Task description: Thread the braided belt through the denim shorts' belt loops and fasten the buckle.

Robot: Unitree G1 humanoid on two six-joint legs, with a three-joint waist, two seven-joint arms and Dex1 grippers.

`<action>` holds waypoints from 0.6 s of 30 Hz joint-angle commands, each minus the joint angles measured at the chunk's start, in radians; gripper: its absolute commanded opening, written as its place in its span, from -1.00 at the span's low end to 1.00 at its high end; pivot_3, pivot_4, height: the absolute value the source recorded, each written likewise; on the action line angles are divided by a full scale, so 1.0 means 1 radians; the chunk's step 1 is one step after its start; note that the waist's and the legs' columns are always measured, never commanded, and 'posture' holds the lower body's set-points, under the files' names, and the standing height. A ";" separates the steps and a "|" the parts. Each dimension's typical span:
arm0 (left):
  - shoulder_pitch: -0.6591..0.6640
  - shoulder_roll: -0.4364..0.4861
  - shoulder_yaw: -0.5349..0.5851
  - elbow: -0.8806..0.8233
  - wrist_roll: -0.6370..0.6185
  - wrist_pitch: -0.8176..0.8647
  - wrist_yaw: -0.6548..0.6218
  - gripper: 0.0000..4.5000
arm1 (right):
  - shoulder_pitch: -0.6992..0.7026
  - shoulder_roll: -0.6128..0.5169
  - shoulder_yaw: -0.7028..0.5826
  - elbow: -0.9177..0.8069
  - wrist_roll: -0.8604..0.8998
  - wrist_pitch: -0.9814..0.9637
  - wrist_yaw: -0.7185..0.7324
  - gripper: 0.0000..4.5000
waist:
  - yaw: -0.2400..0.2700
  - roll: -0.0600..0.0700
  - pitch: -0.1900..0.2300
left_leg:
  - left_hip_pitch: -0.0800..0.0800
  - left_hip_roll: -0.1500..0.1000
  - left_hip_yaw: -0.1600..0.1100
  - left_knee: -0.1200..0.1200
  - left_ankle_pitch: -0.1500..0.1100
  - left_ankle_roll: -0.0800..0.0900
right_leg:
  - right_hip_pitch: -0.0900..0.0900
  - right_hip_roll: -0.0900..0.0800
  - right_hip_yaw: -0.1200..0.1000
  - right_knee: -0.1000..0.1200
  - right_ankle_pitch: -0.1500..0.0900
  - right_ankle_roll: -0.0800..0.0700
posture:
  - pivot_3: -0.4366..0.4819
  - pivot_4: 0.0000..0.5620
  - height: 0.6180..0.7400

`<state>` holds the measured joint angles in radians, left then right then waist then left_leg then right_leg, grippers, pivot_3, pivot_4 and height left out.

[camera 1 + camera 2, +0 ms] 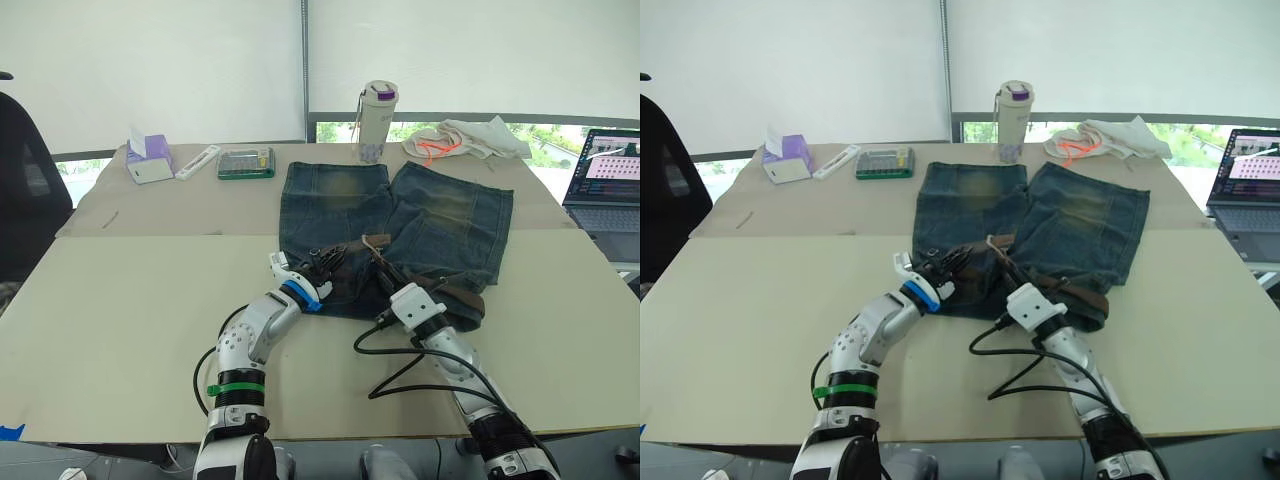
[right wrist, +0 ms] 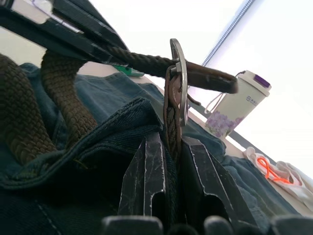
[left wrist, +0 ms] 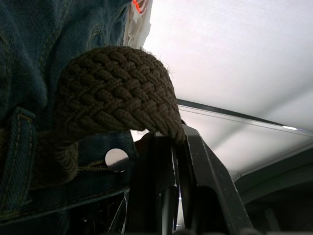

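Note:
The denim shorts [image 1: 400,225] lie flat on the table, waistband towards me. The braided belt [image 1: 452,296] runs along the waistband, under a belt loop [image 3: 16,147] near the metal button [image 3: 116,159]. My left gripper [image 1: 323,266] is at the middle of the waistband, shut on a bent stretch of belt [image 3: 112,90]. Just to its right, my right gripper [image 1: 386,272] is shut on the strap right below the silver buckle [image 2: 179,78], which stands upright. The belt's leather tip [image 2: 210,81] pokes through the buckle frame.
At the table's far side stand a lidded cup [image 1: 378,120], a green case with a clear lid, a tissue box [image 1: 148,160] and a whitish cloth with orange cord [image 1: 465,140]. A laptop [image 1: 605,180] sits at the right. Black cables [image 1: 400,370] trail beside my right arm.

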<state>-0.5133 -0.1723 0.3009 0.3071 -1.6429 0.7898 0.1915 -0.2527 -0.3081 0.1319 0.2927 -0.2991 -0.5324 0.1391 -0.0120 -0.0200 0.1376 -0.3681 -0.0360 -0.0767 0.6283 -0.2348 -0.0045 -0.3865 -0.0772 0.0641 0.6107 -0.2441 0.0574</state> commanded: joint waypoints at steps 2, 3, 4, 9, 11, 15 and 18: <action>-0.035 -0.048 -0.049 0.019 0.055 0.034 -0.050 -1.00 | -0.010 -0.048 0.051 -0.011 -0.072 -0.068 0.011 -0.98 | 0.001 0.000 0.000 | 0.000 0.000 0.000 0.000 0.000 0.000 | 0.000 0.000 0.000 0.000 0.000 0.000 | -0.05 -0.47 1.00; -0.039 -0.045 -0.052 0.021 0.070 0.031 -0.058 -1.00 | -0.008 -0.056 0.052 -0.012 -0.070 -0.065 0.016 -0.98 | 0.001 0.000 0.000 | 0.000 -0.001 0.000 0.000 0.000 0.000 | 0.000 0.000 0.000 0.000 0.000 0.000 | -0.05 -0.47 1.00; -0.041 -0.048 -0.048 0.022 0.075 0.030 -0.061 -1.00 | -0.005 -0.060 0.049 -0.015 -0.057 -0.059 0.024 -0.98 | 0.001 0.000 0.000 | 0.000 -0.001 0.001 0.000 0.000 0.000 | 0.000 0.000 0.000 0.000 0.000 0.000 | -0.05 -0.47 1.00; -0.037 -0.055 -0.033 0.031 0.094 0.032 -0.067 -1.00 | 0.041 -0.096 0.029 -0.102 0.105 0.018 0.172 -0.51 | 0.002 0.000 0.000 | 0.000 -0.001 0.000 0.000 0.000 -0.001 | 0.001 0.000 0.000 0.000 0.000 0.000 | -0.05 -0.47 1.00; -0.035 -0.055 -0.029 0.034 0.100 0.030 -0.068 -1.00 | 0.062 -0.111 0.015 -0.150 0.183 0.051 0.235 -0.21 | 0.001 0.000 0.000 | 0.000 -0.001 0.000 0.000 0.000 -0.001 | 0.002 0.000 0.000 0.000 0.000 0.000 | -0.05 -0.47 1.00; -0.035 -0.050 -0.025 0.045 0.119 0.032 -0.079 -1.00 | 0.117 -0.124 -0.078 -0.364 0.554 0.398 0.376 0.45 | 0.002 0.000 0.000 | 0.000 0.000 -0.001 0.001 0.000 -0.001 | 0.002 0.000 0.000 0.000 0.000 0.000 | -0.05 -0.47 1.00; -0.039 -0.050 -0.025 0.058 0.133 0.029 -0.084 -1.00 | 0.124 -0.110 -0.162 -0.494 0.860 0.762 0.336 0.53 | 0.005 0.000 0.000 | 0.000 0.000 -0.003 0.001 0.000 0.000 | 0.002 0.000 0.000 0.000 0.000 0.000 | -0.05 -0.47 1.00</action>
<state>-0.5345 -0.1697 0.2731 0.3439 -1.5183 0.8129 0.1161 -0.1229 -0.4211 0.0265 -0.1100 0.3889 0.0544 0.4942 -0.0069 -0.0202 0.1374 -0.3683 -0.0362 -0.0797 0.6291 -0.2346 -0.0048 -0.3846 -0.0773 0.0640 0.6107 -0.2443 0.0575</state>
